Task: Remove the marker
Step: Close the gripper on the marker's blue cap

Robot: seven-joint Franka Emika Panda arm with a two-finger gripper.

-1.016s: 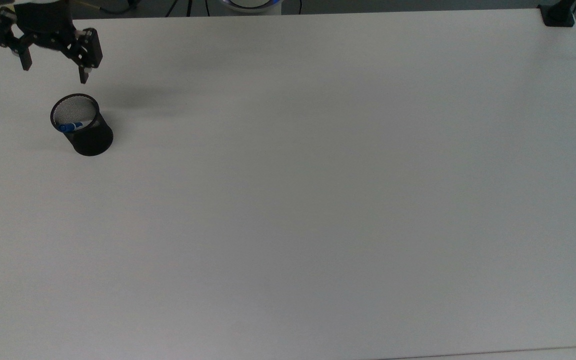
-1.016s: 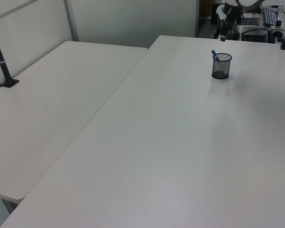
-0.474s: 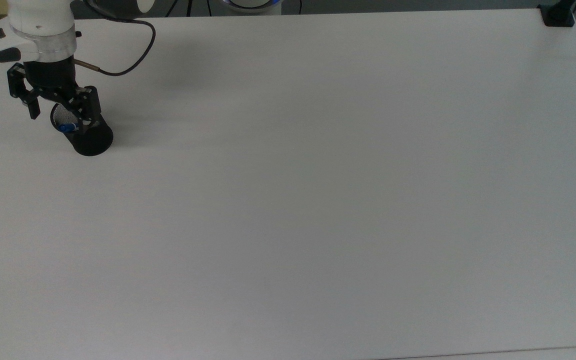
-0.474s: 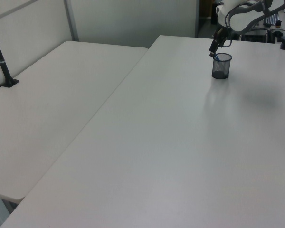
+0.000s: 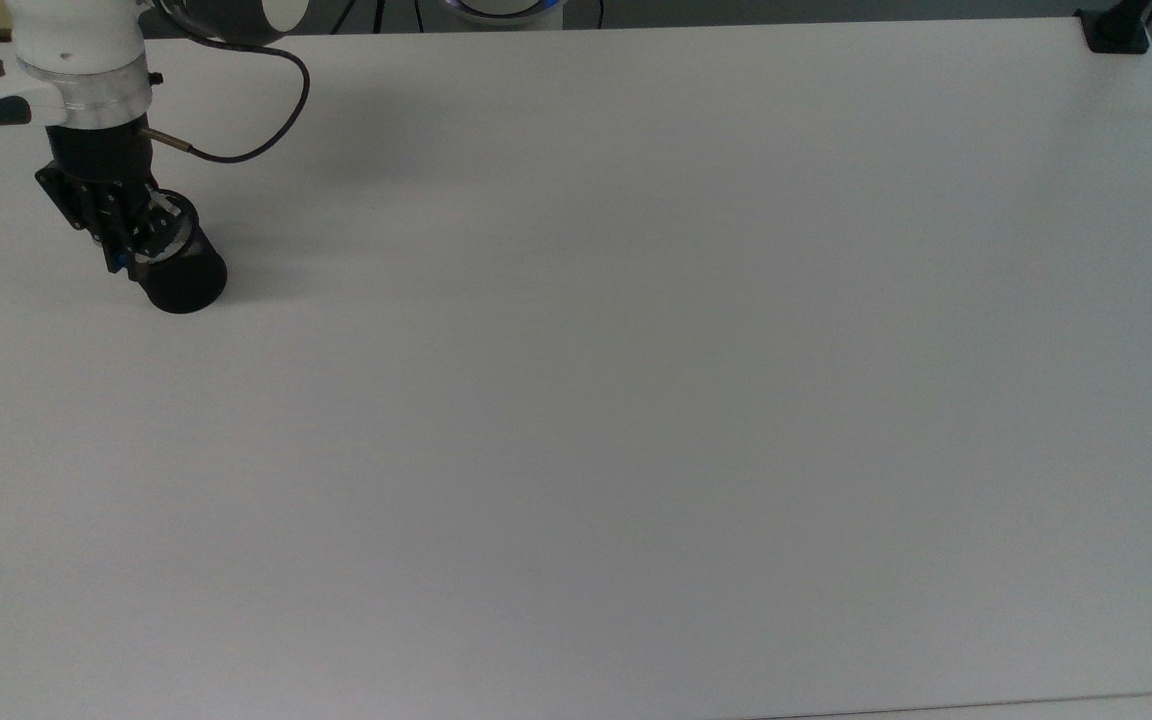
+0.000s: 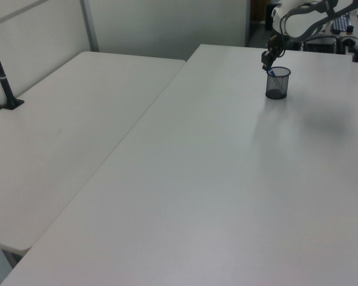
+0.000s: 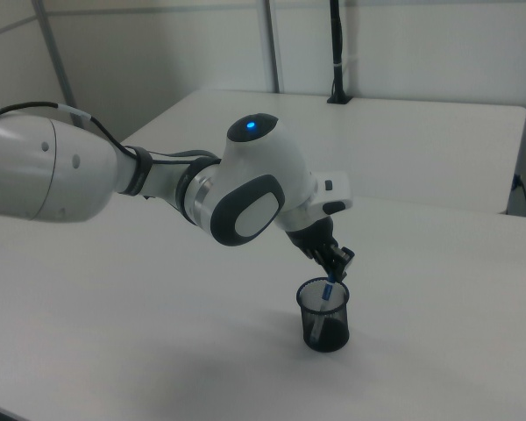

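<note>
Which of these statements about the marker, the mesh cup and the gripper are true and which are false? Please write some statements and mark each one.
1. The marker stands inside the black mesh cup. True.
2. The cup lies on its side. False: it stands upright on the white table.
3. The gripper is at the cup's rim, on the marker's blue top end. True.
4. In the top view the cup is near the top view's right edge. False: it is at the far left.
5. The marker is already out of the cup and lying on the table. False: its lower part is inside the cup.
</note>
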